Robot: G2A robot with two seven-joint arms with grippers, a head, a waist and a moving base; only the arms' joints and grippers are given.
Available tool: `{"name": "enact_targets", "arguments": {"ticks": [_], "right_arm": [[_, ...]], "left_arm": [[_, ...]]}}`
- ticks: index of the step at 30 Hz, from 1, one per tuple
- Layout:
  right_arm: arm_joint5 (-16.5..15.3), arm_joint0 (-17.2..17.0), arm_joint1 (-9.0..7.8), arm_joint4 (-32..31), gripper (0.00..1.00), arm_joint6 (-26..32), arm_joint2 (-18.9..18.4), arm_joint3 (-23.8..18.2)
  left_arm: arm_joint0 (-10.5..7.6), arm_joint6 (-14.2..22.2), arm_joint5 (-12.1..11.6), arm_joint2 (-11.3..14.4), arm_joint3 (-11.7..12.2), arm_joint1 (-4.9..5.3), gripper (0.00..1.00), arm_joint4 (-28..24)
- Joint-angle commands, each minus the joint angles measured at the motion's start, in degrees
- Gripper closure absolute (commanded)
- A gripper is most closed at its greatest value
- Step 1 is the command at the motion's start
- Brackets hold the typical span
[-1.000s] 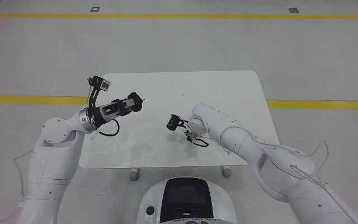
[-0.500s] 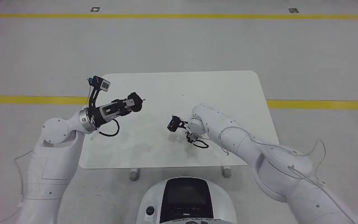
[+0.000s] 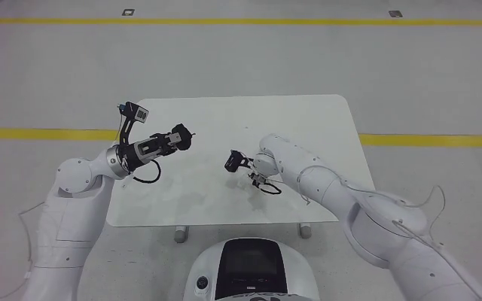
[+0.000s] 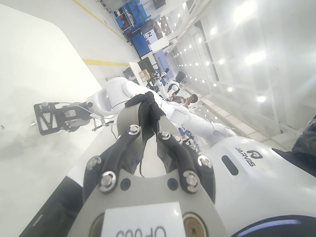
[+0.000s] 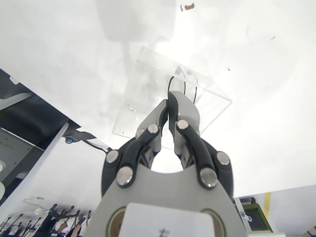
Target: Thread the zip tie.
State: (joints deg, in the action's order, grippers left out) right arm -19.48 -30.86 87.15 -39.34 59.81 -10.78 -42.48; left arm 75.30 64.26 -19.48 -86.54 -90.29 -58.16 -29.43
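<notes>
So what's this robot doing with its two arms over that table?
It is working on a zip tie. The right gripper is pinched shut on a thin black zip tie, which runs into a small clear plastic block sitting on the white table. The left gripper hangs above the table off to one side, fingers closed, well apart from the block. I can't tell whether the tie is threaded through.

Printed label [image 4: 142, 223] below left pincer [image 4: 146, 104], lettered sign [image 4: 149, 34]

Robotics test hall: yellow floor lines [image 3: 241, 20], blue storage racks [image 4: 134, 10], ceiling lights [image 4: 254, 57] (high roof).
</notes>
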Motion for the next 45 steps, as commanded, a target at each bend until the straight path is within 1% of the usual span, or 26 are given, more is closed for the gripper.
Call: {"name": "enact_targets", "arguments": {"ticks": [1,6,9,16,18,19,20,29,30,31,33,35,36,37,39,40,42,43,44,45], "right_arm": [[0.00,0.03,-0.36,0.05,1.00,0.14,-0.41,-0.61],[0.00,0.37,-1.97,2.04,1.00,-0.45,-3.17,-2.43],[0.00,0.19,-3.62,3.47,1.00,-0.96,-5.35,-4.22],[0.00,-1.95,-8.65,6.88,1.00,-2.08,-11.52,-10.44],[0.00,-3.32,-10.33,8.57,1.00,-3.47,-14.23,-12.68],[0.00,-4.34,-11.05,10.62,1.00,-4.98,-15.93,-13.62],[0.00,-4.71,-11.29,11.35,1.00,-5.40,-16.47,-13.98],[0.00,-4.71,-11.29,11.35,1.00,-5.40,-16.47,-13.98],[1.25,-5.19,-11.39,11.01,1.00,-6.58,-16.81,-13.47],[2.35,-5.53,-11.53,11.33,1.00,-8.00,-17.59,-13.53],[4.36,-6.54,-12.25,15.63,1.00,-11.18,-21.18,-13.51],[6.15,-7.89,-13.70,17.00,1.00,-13.15,-24.99,-15.03],[6.97,-9.01,-14.42,17.75,1.00,-14.13,-26.83,-16.58],[7.98,-10.83,-15.50,18.57,1.00,-15.31,-29.51,-19.43],[10.14,-14.22,-17.16,18.57,1.00,-16.56,-33.35,-24.92],[12.24,-17.04,-18.22,18.49,1.00,-17.97,-36.13,-29.34],[15.56,-21.69,-19.61,18.22,1.00,-19.83,-40.00,-35.93],[17.16,-24.01,-20.18,18.12,1.00,-21.03,-41.84,-39.05],[19.50,-27.10,-20.78,17.98,1.00,-22.98,-44.00,-42.83],[20.60,-29.23,-21.09,18.64,1.00,-24.24,-45.33,-45.54]], "left_arm": [[0.00,0.00,0.00,0.00,0.00,0.00,1.00,0.00],[0.00,0.00,0.00,0.00,0.00,0.00,1.00,0.00],[0.00,0.00,0.00,0.00,0.00,0.00,1.00,0.00],[0.00,0.00,0.00,0.00,0.00,0.00,1.00,0.00],[0.00,0.00,0.00,0.00,0.00,0.00,1.00,0.00],[0.00,0.00,0.00,0.00,0.00,0.00,1.00,0.00],[0.00,0.00,0.00,0.00,0.00,0.00,1.00,0.00],[0.00,0.00,0.00,0.00,0.00,0.00,1.00,0.00],[0.00,0.00,0.00,0.00,0.00,0.00,1.00,0.00],[0.00,0.00,0.00,0.00,0.00,0.00,1.00,0.00],[0.00,0.00,0.00,0.00,0.00,0.00,1.00,0.00],[0.00,0.00,0.00,0.00,0.00,0.00,1.00,0.00],[0.00,0.00,0.00,0.00,0.00,0.00,1.00,0.00],[0.00,0.00,0.00,0.00,0.00,0.00,1.00,0.00],[0.00,0.00,0.00,0.00,0.00,0.00,1.00,0.00],[0.00,0.00,0.00,0.00,0.00,0.00,1.00,0.00],[0.00,0.00,0.00,0.00,0.00,0.00,1.00,0.00],[0.00,0.00,0.00,0.00,0.00,0.00,1.00,0.00],[0.00,0.00,0.00,0.00,0.00,0.00,1.00,0.00],[0.00,0.00,0.00,0.00,0.00,0.00,1.00,0.00]]}}
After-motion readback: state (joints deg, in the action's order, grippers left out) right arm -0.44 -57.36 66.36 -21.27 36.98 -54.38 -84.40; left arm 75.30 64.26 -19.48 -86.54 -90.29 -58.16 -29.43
